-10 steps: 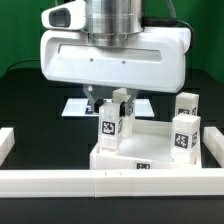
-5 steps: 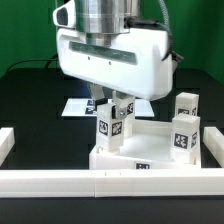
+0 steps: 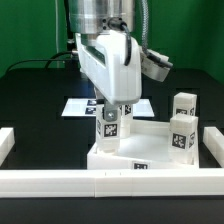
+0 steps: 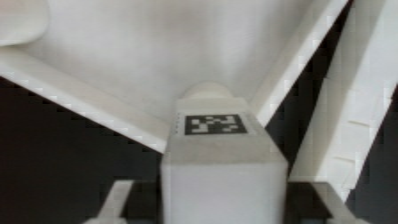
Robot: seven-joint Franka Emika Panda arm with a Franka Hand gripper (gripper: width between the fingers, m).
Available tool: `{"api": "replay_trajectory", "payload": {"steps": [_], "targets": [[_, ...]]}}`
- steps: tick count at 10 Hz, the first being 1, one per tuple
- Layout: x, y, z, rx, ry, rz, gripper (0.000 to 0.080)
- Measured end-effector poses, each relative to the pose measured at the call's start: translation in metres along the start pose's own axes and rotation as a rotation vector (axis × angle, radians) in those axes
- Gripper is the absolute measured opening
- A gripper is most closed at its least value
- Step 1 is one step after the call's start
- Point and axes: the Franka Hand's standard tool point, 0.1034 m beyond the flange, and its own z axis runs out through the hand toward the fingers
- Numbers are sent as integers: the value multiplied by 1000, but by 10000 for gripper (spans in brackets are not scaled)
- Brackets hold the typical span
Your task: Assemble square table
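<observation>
The square table's white panel (image 3: 140, 150) lies flat with its raised rim up. One tag-marked leg post (image 3: 108, 127) stands upright at the panel's corner towards the exterior view's left. My gripper (image 3: 112, 110) hangs straight above it, its fingers down either side of the post's top. In the wrist view the post (image 4: 222, 160) fills the middle. The fingers' dark pads press against it on both sides, and my gripper (image 4: 226, 200) is closed on it. Two more leg posts (image 3: 186, 104) (image 3: 183, 136) stand at the panel's right side.
Long white border rails run along the front (image 3: 100, 183), the exterior view's left (image 3: 5, 143) and right (image 3: 214, 147). The marker board (image 3: 82, 105) lies on the black table behind the panel.
The hand has turned about its vertical axis, from broadside to nearly edge-on. The leg post has stayed in the same corner.
</observation>
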Motion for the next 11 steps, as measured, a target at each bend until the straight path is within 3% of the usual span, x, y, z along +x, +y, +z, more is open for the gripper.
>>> {"api": "replay_trajectory", "payload": {"steps": [1,2,3,4,8,11], "targets": [[0,0,0,0,0,-8,335],[0,0,0,0,0,-18,472],[0,0,0,-3,4,-120,472],[-3,0,0,-10,12,-165,614],[-1,1,0,-14,13,-511,648],[-2,1,0,-36,34,-875,649]]}}
